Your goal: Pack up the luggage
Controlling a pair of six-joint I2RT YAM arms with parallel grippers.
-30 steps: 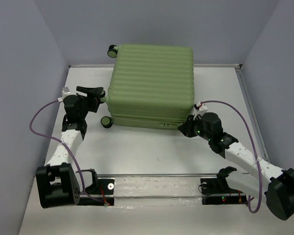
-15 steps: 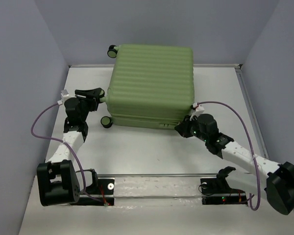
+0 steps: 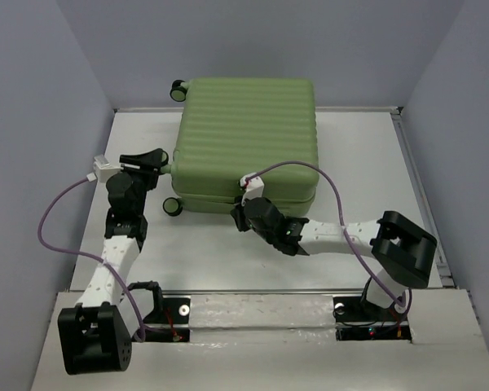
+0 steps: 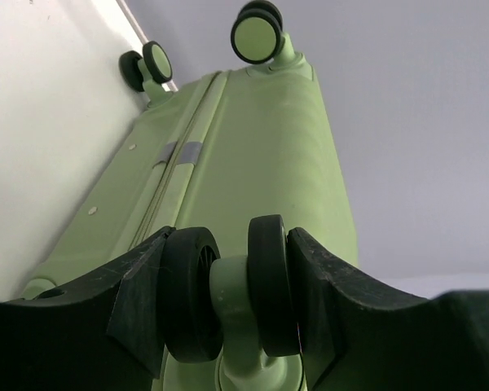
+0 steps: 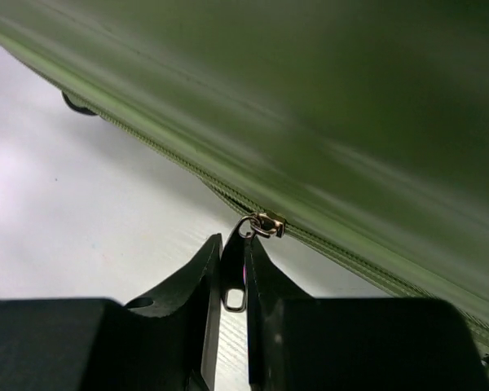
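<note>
The luggage is a closed light olive-green ribbed suitcase lying flat at the back of the table. My left gripper is shut on its near-left wheel, a black double wheel on a green stem, clamped between both fingers. My right gripper is at the suitcase's near side, shut on the dark zipper pull, which hangs from a metal slider on the green zipper track. The suitcase side runs through the middle of the left wrist view.
Two more wheels show at the far end in the left wrist view, and one wheel rests on the table near the left arm. Purple cables loop from both arms. Grey walls enclose the white table.
My right gripper has travelled left along the suitcase's near side, from its right corner to the middle, holding the zipper pull. The suitcase has shifted slightly left. The left gripper stays on the wheel.
</note>
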